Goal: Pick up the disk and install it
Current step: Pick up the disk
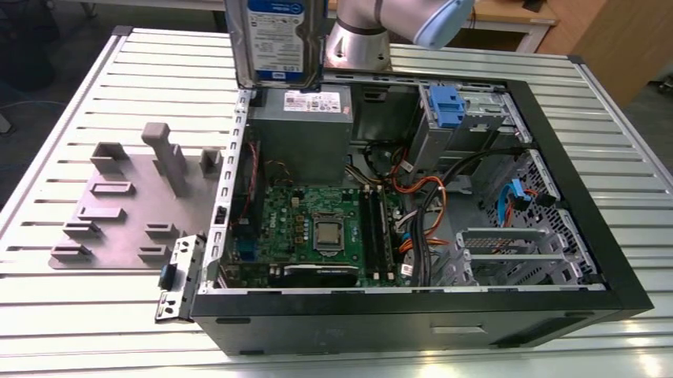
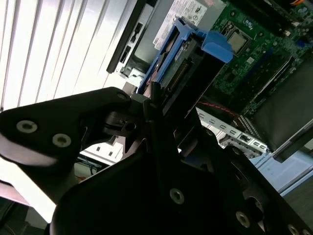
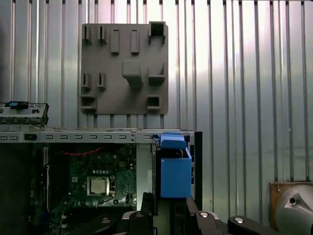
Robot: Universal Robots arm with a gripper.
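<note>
The disk (image 1: 276,39) hangs upright in the air over the far left corner of the open computer case (image 1: 421,315), its white-and-blue label facing the exterior camera. In both wrist views my black gripper (image 2: 155,95) (image 3: 166,208) is shut on the disk (image 2: 178,61), gripping the end away from its blue plastic end piece (image 3: 175,171). The end piece points down toward the case. The disk's blue side rails and connector edge show in the second wrist view.
Inside the case lie a green motherboard (image 1: 315,228), a grey metal box (image 1: 303,134), a blue clip on a silver cage (image 1: 447,106) and a metal bay (image 1: 515,252). A grey fixture plate (image 1: 131,205) sits on the slatted table at the exterior view's left.
</note>
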